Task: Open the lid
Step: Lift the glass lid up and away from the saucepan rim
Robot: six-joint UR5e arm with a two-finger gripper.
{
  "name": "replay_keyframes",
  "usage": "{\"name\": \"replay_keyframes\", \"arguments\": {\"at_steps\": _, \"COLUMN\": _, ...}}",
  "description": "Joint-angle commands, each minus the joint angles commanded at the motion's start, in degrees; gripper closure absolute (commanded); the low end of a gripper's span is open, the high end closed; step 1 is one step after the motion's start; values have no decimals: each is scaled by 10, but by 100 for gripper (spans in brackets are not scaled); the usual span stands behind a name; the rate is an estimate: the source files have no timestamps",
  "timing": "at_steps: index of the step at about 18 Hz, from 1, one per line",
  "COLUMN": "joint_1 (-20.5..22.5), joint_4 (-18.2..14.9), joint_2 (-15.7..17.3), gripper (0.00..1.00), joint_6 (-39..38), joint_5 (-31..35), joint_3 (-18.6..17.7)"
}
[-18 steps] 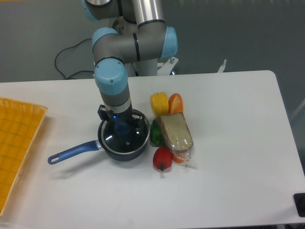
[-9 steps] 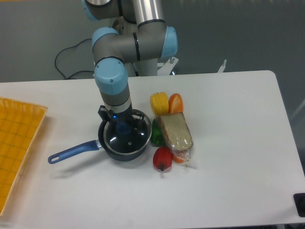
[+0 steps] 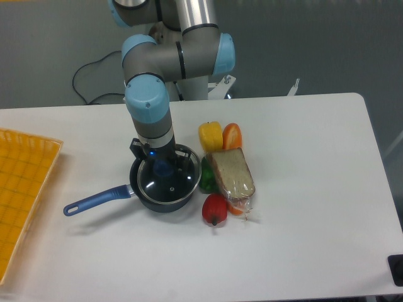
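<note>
Right, the lid (image 3: 169,182) is what I look at first: clear glass with a thin metal rim, sitting over the dark-blue saucepan (image 3: 162,200) near the middle-left of the white bench (image 3: 302,207). Its rim looks a touch offset toward the right of the pan, though I cannot tell from this angle whether it is resting on the pan or raised clear of it. The blue knob (image 3: 163,168) at the lid's centre sits directly beneath my hand (image 3: 162,165), which comes straight down from the arm (image 3: 150,107) above. The hand is at the knob, with dark fingers on either side of it, but I cannot tell whether they are pinching it or merely flanking it, since the wrist hides much of the contact. The saucepan's long blue handle (image 3: 94,200) points out to the lower left across the bench. Just beside the pan on its right lies a cluster of food: a green pepper (image 3: 206,176) touching the pan's side, a yellow pepper (image 3: 210,135) and an orange pepper (image 3: 232,136) behind it, a wrapped loaf of bread (image 3: 232,173) lying across them, and a red pepper (image 3: 214,209) at the front. Well apart, at the far left edge, is a yellow tray (image 3: 22,189).
</note>
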Motion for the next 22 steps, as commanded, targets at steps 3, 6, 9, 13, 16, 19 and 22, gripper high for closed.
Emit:
{"name": "replay_keyframes", "arguments": {"at_steps": 3, "joint_1": 15, "joint_4": -3, "joint_2": 3, "gripper": 42, "joint_6": 22, "joint_5": 1, "joint_3": 1}}
{"name": "replay_keyframes", "arguments": {"at_steps": 6, "joint_1": 31, "joint_4": -8, "joint_2": 9, "gripper": 42, "joint_6": 41, "joint_5": 1, "joint_3": 8}}
{"name": "replay_keyframes", "arguments": {"at_steps": 9, "joint_1": 37, "joint_4": -22, "joint_2": 11, "gripper": 42, "joint_6": 43, "joint_5": 1, "joint_3": 31}}
{"name": "replay_keyframes", "arguments": {"at_steps": 13, "joint_1": 46, "joint_4": -70, "joint_2": 6, "gripper": 42, "joint_6": 45, "joint_5": 0, "joint_3": 74}}
{"name": "replay_keyframes", "arguments": {"at_steps": 16, "joint_1": 54, "joint_4": -76, "joint_2": 5, "gripper": 42, "joint_6": 47, "joint_5": -3, "joint_3": 80}}
{"name": "replay_keyframes", "arguments": {"at_steps": 19, "joint_1": 60, "joint_4": -77, "joint_2": 4, "gripper": 42, "joint_6": 76, "joint_5": -3, "joint_3": 81}}
{"name": "replay_keyframes", "arguments": {"at_steps": 22, "joint_1": 69, "joint_4": -97, "joint_2": 5, "gripper": 42, "joint_6": 98, "joint_5": -3, "joint_3": 88}}
